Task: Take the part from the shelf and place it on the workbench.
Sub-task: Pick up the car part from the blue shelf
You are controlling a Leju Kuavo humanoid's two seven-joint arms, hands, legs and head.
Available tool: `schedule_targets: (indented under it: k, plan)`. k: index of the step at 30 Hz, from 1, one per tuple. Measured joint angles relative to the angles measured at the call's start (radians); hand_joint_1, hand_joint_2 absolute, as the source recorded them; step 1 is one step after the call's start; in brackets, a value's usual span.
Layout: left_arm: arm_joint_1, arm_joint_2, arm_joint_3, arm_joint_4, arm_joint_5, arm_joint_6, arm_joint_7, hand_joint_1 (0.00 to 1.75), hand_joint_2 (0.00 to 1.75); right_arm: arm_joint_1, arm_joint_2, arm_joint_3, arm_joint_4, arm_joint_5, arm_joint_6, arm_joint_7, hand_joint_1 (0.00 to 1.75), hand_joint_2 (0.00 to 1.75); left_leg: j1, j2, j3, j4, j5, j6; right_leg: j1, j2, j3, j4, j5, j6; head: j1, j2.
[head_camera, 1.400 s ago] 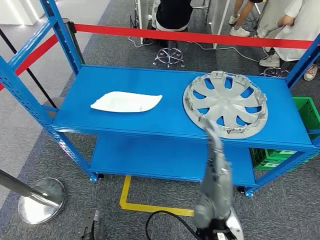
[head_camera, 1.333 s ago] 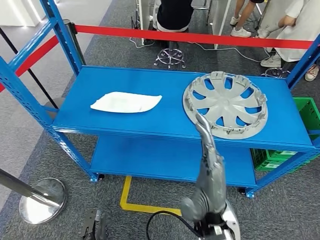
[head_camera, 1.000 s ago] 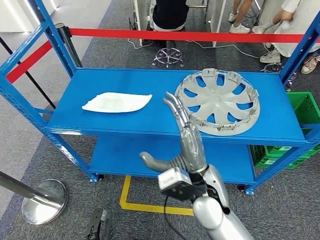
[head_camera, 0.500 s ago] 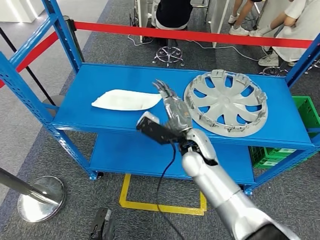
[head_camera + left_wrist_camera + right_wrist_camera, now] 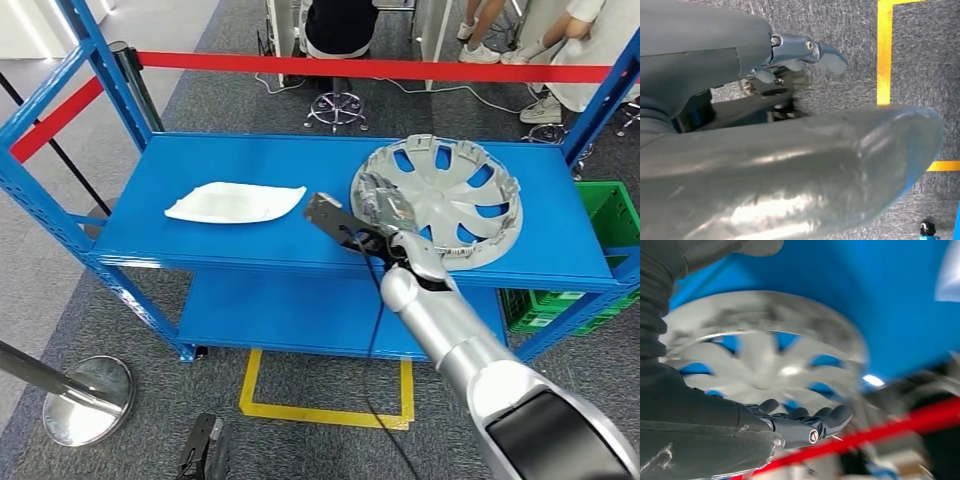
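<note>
The fingers [image 5: 828, 417] of the right hand [image 5: 385, 205] lie stretched out side by side, not curled round anything, and in the right wrist view they hang in front of the hubcap [image 5: 438, 202] with a gap between them and its spokes; that picture is blurred, so whether any fingertip touches the rim cannot be told. From the head view the hand sits over the near left edge of the hubcap, palm roughly toward it, holding nothing. The silver right arm [image 5: 453, 340] rises from the lower right and reaches forward and to the left across the front of the shelf [image 5: 226, 160]. A dark camera block [image 5: 332, 220] juts out sideways at the wrist, and a black cable [image 5: 373, 320] loops down from it.

The left hand [image 5: 806, 50] hangs low over grey carpet [image 5: 851, 30] marked with yellow tape [image 5: 883, 50]. Its thumb stands apart from the fingers, which are extended, and nothing is in its grasp.

The hubcap lies flat on the right half of the blue top shelf, silver, with blue showing through its openings. A white flat piece [image 5: 234, 202] lies on the left half of the same shelf, well apart from the hubcap. A red barrier tape [image 5: 377, 70] runs behind the shelf. A green crate [image 5: 611, 215] stands at the right end.

No writing or label can be read on any of these.
</note>
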Motion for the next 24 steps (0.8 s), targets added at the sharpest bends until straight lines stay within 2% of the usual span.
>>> schedule_targets:
  k: [1,2,3,5,6,8,10,11,12,13,15,16,17,18,20,21,22,24]
  plan:
    - [0.000,0.001,0.000,0.000,0.000,0.000,0.002,0.00,0.00,-0.004,-0.012,-0.002,0.015,0.004,0.018,0.031,0.00,1.75,0.000,0.000,-0.021,0.039,-0.004,-0.001,0.000,-0.001,0.001,0.000,0.000,0.000,0.000,0.000]
    - [0.000,0.002,0.000,0.000,-0.001,0.000,0.004,0.00,0.00,-0.006,-0.023,-0.004,0.029,0.007,0.031,0.058,0.00,1.75,0.001,0.000,-0.025,0.039,0.012,-0.001,-0.001,-0.001,0.001,0.000,-0.001,0.001,-0.001,0.000]
    - [0.000,0.003,0.000,0.000,-0.001,0.000,0.005,0.00,0.00,-0.008,-0.034,-0.006,0.040,0.009,0.040,0.079,0.00,1.75,0.001,0.001,-0.010,0.002,0.044,-0.001,-0.003,0.000,0.003,0.001,-0.002,0.002,-0.001,0.000]
    - [-0.001,0.004,-0.001,0.000,-0.002,0.000,0.006,0.00,0.00,-0.014,-0.052,-0.012,0.057,0.011,0.049,0.108,0.00,1.75,0.005,0.002,0.048,-0.125,0.114,-0.003,-0.002,0.003,0.003,0.005,-0.006,0.011,-0.003,0.000]
    - [-0.002,0.004,-0.001,0.000,-0.003,0.000,0.007,0.00,0.00,-0.019,-0.060,-0.016,0.064,0.011,0.053,0.121,0.00,1.75,0.007,0.002,0.073,-0.177,0.130,0.000,0.000,0.006,0.001,0.008,-0.008,0.016,-0.004,0.000]
    - [-0.004,0.002,-0.001,0.000,-0.004,0.000,0.009,0.00,0.00,-0.024,-0.076,-0.024,0.077,0.017,0.072,0.155,0.00,1.75,0.008,-0.001,0.090,-0.218,0.129,0.012,0.004,0.009,-0.005,0.011,-0.009,0.027,-0.007,0.000]
    - [-0.005,0.000,-0.001,0.000,-0.008,0.000,0.011,0.00,0.00,-0.024,-0.096,-0.027,0.090,0.041,0.113,0.191,0.00,1.75,0.008,-0.002,0.088,-0.220,0.126,0.030,0.002,0.007,-0.006,0.011,-0.011,0.036,-0.006,0.000]
    - [-0.006,0.000,-0.001,0.000,-0.010,0.000,0.011,0.00,0.00,-0.024,-0.106,-0.026,0.096,0.055,0.138,0.207,0.00,1.75,0.009,-0.003,0.089,-0.220,0.126,0.037,0.001,0.005,-0.012,0.024,-0.022,0.041,-0.004,0.000]
    - [-0.008,0.000,-0.001,0.000,-0.012,0.000,0.012,0.00,0.00,-0.024,-0.116,-0.026,0.102,0.066,0.163,0.221,0.00,1.75,0.009,-0.003,0.090,-0.220,0.127,0.043,0.001,0.003,-0.027,0.056,-0.042,0.045,-0.002,0.000]
    - [-0.010,0.000,-0.002,0.000,-0.013,0.000,0.012,0.00,0.00,-0.022,-0.125,-0.026,0.107,0.072,0.185,0.233,0.00,1.75,0.009,-0.003,0.090,-0.221,0.126,0.047,0.000,0.001,-0.054,0.111,-0.070,0.049,0.000,0.000]
    - [-0.012,0.000,-0.003,0.000,-0.015,0.000,0.013,0.00,0.00,-0.012,-0.141,-0.026,0.118,0.075,0.214,0.251,0.00,1.75,0.008,-0.003,0.091,-0.221,0.125,0.052,0.000,0.001,-0.121,0.247,-0.124,0.051,0.002,0.000]
    - [-0.012,0.000,-0.003,0.000,-0.015,0.000,0.014,0.00,0.00,-0.005,-0.149,-0.026,0.123,0.075,0.222,0.256,0.00,1.75,0.007,-0.003,0.091,-0.221,0.125,0.053,0.000,0.000,-0.145,0.290,-0.133,0.051,0.002,0.000]
    - [-0.012,0.000,-0.003,0.000,-0.015,0.000,0.014,0.00,0.00,0.001,-0.156,-0.026,0.127,0.077,0.226,0.262,0.00,1.75,0.007,-0.004,0.092,-0.220,0.124,0.053,0.000,0.000,-0.151,0.294,-0.121,0.049,0.002,0.000]
    - [-0.013,0.000,-0.004,0.000,-0.016,0.000,0.015,0.00,0.00,0.003,-0.162,-0.026,0.130,0.080,0.228,0.268,0.00,1.75,0.007,-0.005,0.093,-0.220,0.123,0.053,0.000,0.000,-0.138,0.258,-0.093,0.047,0.002,0.000]
    - [-0.014,0.000,-0.005,0.000,-0.016,0.000,0.015,0.00,0.00,0.002,-0.174,-0.026,0.134,0.087,0.230,0.289,0.00,1.75,0.005,-0.007,0.098,-0.219,0.120,0.049,0.001,0.000,-0.074,0.121,-0.023,0.041,0.002,0.000]
    - [-0.014,0.000,-0.006,0.000,-0.017,0.000,0.016,0.00,0.00,0.001,-0.178,-0.026,0.135,0.089,0.232,0.299,0.00,1.75,0.003,-0.007,0.099,-0.218,0.118,0.045,0.002,0.001,-0.045,0.064,-0.003,0.039,0.002,0.000]
    - [-0.015,0.000,-0.007,0.000,-0.017,0.000,0.016,0.00,0.00,0.001,-0.182,-0.027,0.136,0.090,0.237,0.309,0.00,1.75,0.002,-0.007,0.100,-0.218,0.117,0.040,0.003,0.001,-0.026,0.029,0.005,0.038,0.001,0.000]
    - [-0.016,0.000,-0.009,0.000,-0.019,0.000,0.018,0.00,0.00,0.002,-0.192,-0.027,0.138,0.090,0.254,0.324,0.00,1.75,0.001,-0.008,0.100,-0.220,0.119,0.030,0.006,0.002,-0.019,0.016,0.002,0.031,0.000,0.000]
